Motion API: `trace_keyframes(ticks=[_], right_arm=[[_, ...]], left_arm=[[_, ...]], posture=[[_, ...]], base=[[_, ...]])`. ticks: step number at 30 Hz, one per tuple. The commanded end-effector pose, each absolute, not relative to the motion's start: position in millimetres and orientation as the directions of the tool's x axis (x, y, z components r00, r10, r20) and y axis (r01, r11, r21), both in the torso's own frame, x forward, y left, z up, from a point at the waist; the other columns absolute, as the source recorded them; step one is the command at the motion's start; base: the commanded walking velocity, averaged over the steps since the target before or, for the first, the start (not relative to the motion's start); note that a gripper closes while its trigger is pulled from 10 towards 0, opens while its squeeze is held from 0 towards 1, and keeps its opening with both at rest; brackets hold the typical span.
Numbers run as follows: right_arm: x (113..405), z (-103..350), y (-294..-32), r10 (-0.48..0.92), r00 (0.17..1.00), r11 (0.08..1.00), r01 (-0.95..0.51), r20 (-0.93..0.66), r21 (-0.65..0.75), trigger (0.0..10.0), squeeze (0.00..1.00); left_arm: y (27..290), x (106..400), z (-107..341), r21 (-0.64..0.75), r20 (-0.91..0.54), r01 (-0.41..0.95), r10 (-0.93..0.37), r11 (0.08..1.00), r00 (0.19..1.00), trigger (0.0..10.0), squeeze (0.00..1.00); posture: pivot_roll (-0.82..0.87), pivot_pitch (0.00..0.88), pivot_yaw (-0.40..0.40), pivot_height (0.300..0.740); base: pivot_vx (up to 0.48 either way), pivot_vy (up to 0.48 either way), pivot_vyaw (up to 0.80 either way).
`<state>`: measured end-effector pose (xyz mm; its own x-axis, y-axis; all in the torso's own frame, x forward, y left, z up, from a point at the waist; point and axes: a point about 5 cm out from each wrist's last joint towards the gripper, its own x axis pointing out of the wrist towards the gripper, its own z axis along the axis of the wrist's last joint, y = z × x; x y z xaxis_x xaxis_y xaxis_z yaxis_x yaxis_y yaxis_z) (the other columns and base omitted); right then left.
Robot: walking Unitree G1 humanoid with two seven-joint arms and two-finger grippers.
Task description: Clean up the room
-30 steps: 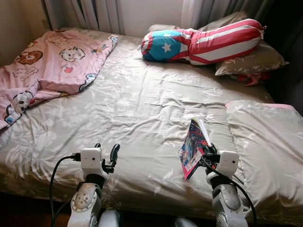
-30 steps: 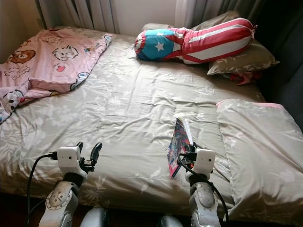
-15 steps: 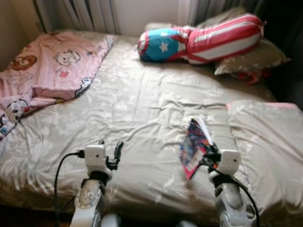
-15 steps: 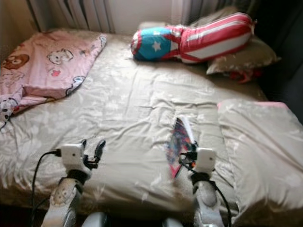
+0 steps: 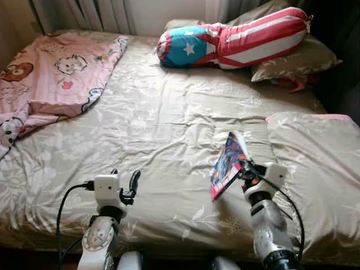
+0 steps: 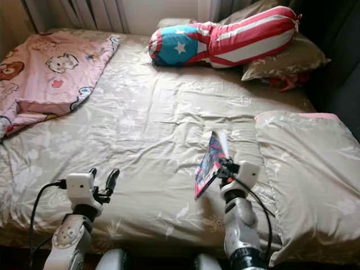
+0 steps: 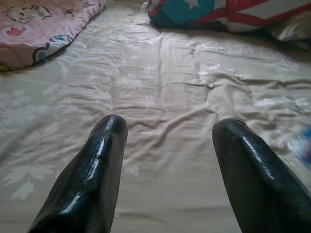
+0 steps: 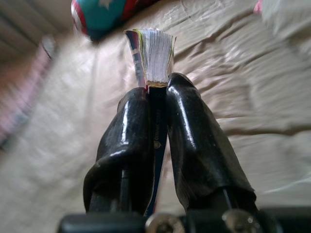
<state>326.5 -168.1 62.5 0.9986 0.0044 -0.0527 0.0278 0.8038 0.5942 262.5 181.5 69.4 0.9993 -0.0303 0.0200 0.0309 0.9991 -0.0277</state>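
Bed (image 5: 169, 124) — pink blanket (image 5: 50, 73), star-striped bolster (image 5: 236, 42), pillows (image 5: 292, 59).

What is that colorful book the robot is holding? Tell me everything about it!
The book is thin and soft-covered, like a comic, with a bright cover in blue, pink and red and a block of white pages. The right gripper pinches it shut between its two black fingers, holding it tilted up above the beige flowered bedspread, its pages fanning slightly at the free edge.

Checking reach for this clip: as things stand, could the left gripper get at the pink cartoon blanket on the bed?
Probably not without stepping closer. The left gripper is open and empty over the bed's near edge, with nothing blocking it, but the pink blanket lies well away at the far left.
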Motion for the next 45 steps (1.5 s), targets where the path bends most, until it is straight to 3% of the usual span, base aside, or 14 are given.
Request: trace_keyframes(ticks=[1, 7, 14, 21, 36, 37, 38, 39, 40, 41, 45], right_arm=[[332, 65, -171, 0.014, 0.999, 0.737, 0.019, -0.044, 0.676, 10.0, 0.0], [331, 49, -175, 0.03, 0.992, 0.616, 0.078, -0.122, 0.784, 10.0, 0.0], [308, 15, -200, -0.122, 0.935, 0.498, 0.348, -0.333, 0.795, 10.0, 0.0], [295, 2, -213, -0.188, 0.886, 0.516, 0.457, -0.424, 0.725, 10.0, 0.0], [291, -3, -210, -0.21, 0.863, 0.498, 0.499, -0.459, 0.71, 10.0, 0.0], [291, -4, -210, -0.211, 0.863, 0.495, 0.5, -0.46, 0.711, 10.0, 0.13], [291, -4, -210, -0.211, 0.863, 0.495, 0.5, -0.46, 0.711, 10.0, 0.13], [291, -4, -210, -0.212, 0.862, 0.494, 0.501, -0.46, 0.711, 10.0, 0.48], [291, -4, -210, -0.212, 0.862, 0.494, 0.501, -0.461, 0.711, 10.0, 0.48], [291, -4, -210, -0.214, 0.86, 0.495, 0.504, -0.463, 0.708, 10.0, 0.64], [290, -4, -211, -0.214, 0.858, 0.513, 0.506, -0.467, 0.694, 10.0, 0.65]], left_arm=[[181, 259, 70, -0.02, 0.012, 0.044, -0.044, 0.999, 0.999, 10.0, 0.0], [185, 252, 70, -0.003, 0.004, 0.043, -0.043, 0.999, 0.999, 10.0, 0.0], [185, 244, 75, 0.01, -0.005, 0.066, -0.066, 0.998, 0.998, 10.0, 0.0], [187, 237, 73, 0.025, -0.034, 0.073, -0.072, 0.997, 0.997, 10.0, 0.0], [190, 233, 75, 0.028, -0.058, 0.064, -0.063, 0.998, 0.996, 10.0, 0.0], [190, 233, 75, 0.027, -0.06, 0.062, -0.06, 0.998, 0.996, 10.0, 0.0], [190, 233, 75, 0.027, -0.06, 0.062, -0.06, 0.998, 0.996, 10.0, 0.0], [190, 233, 76, 0.027, -0.06, 0.063, -0.061, 0.998, 0.996, 10.0, 0.0], [190, 233, 76, 0.027, -0.06, 0.063, -0.061, 0.998, 0.996, 10.0, 0.0], [190, 233, 75, 0.027, -0.06, 0.063, -0.061, 0.998, 0.996, 10.0, 0.0], [189, 233, 75, 0.025, -0.063, 0.064, -0.062, 0.998, 0.996, 10.0, 0.0]], posture=[[0.05, 0.145, -0.071, 0.655], [0.06, 0.163, -0.053, 0.655], [0.09, 0.201, -0.022, 0.655], [0.11, 0.229, -0.006, 0.655], [0.12, 0.257, 0.013, 0.655], [0.12, 0.257, 0.014, 0.655], [0.12, 0.257, 0.014, 0.655], [0.12, 0.259, 0.014, 0.655], [0.12, 0.259, 0.014, 0.655], [0.12, 0.259, 0.014, 0.655], [0.12, 0.257, 0.012, 0.655]], base=[[0.0, 0.0, 0.0], [0.0, 0.0, 0.0], [0.0, 0.0, 0.0], [0.0, 0.0, 0.0], [0.0, 0.0, 0.0], [0.0, 0.0, 0.0], [0.0, 0.0, 0.0], [0.0, 0.0, 0.0], [0.0, 0.0, 0.0], [0.0, 0.0, 0.0], [0.0, 0.0, 0.0]])
